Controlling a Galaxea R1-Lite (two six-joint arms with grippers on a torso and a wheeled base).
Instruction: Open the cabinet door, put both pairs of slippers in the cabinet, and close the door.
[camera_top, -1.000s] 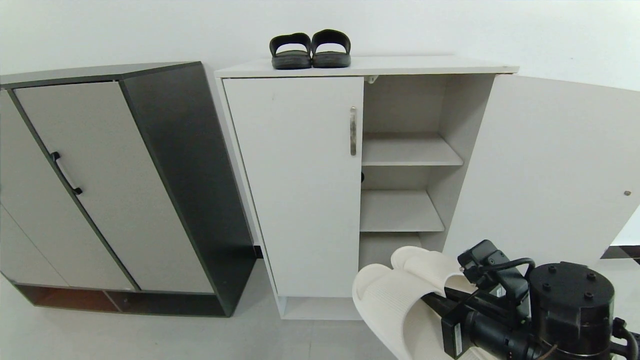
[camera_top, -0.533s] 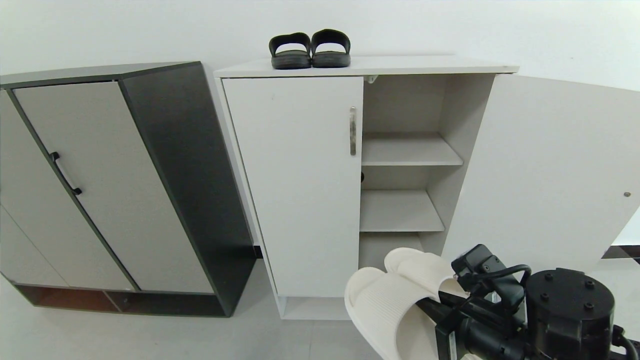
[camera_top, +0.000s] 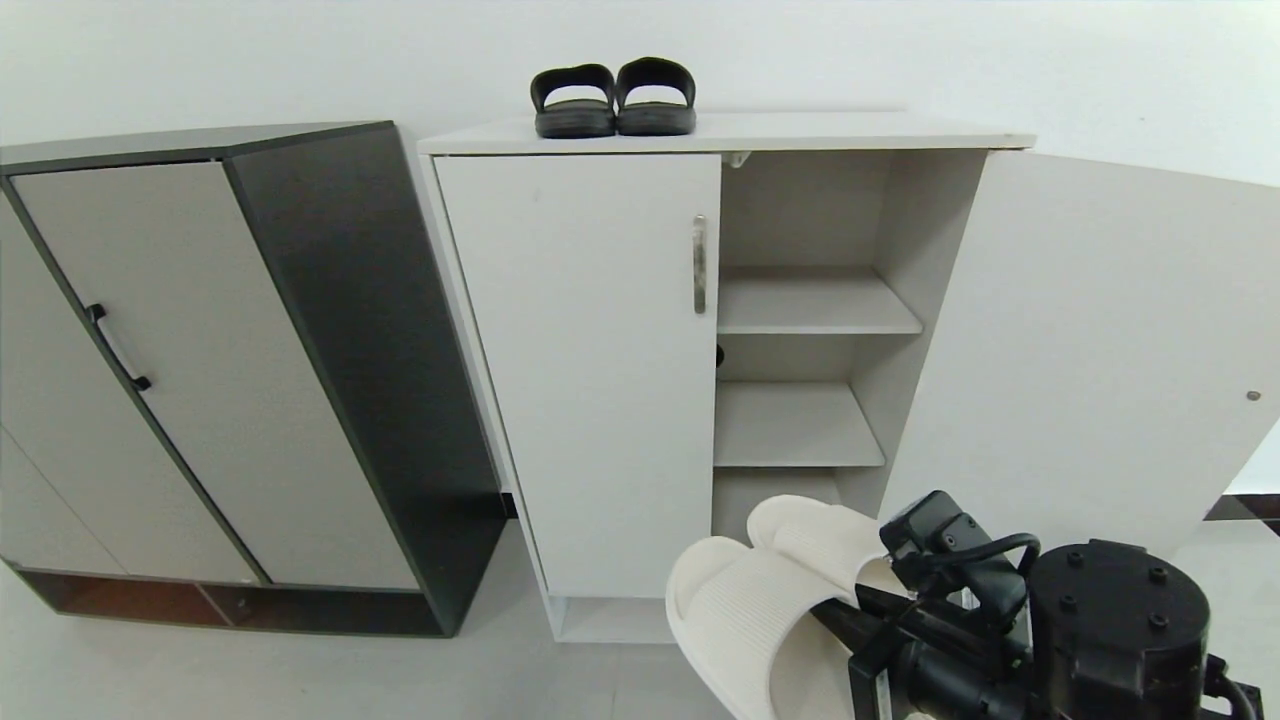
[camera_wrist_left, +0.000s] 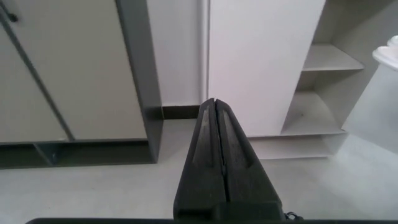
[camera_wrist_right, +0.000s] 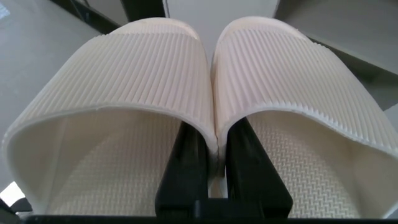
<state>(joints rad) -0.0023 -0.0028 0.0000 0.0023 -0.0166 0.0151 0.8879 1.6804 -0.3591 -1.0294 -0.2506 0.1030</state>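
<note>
The white cabinet (camera_top: 575, 370) stands ahead with its right door (camera_top: 1090, 350) swung wide, baring its shelves (camera_top: 815, 305); the left door stays closed. A pair of black slippers (camera_top: 613, 98) rests on the cabinet top. My right gripper (camera_wrist_right: 212, 146) is shut on the pair of white slippers (camera_top: 775, 600), pinching their inner sides together, low in front of the open compartment. In the right wrist view the white slippers (camera_wrist_right: 205, 106) lie side by side over the fingers. My left gripper (camera_wrist_left: 215, 106) is shut on nothing, held low before the gap between the two cabinets.
A dark grey cabinet (camera_top: 230, 370) with a black handle (camera_top: 115, 348) stands to the left of the white one. The grey floor (camera_top: 300, 670) stretches in front. A metal handle (camera_top: 699, 265) runs down the closed left door.
The right arm with the white slippers has drifted left toward the front of the closed left door. The head view shifted a little, so the cabinets sit slightly further left.
</note>
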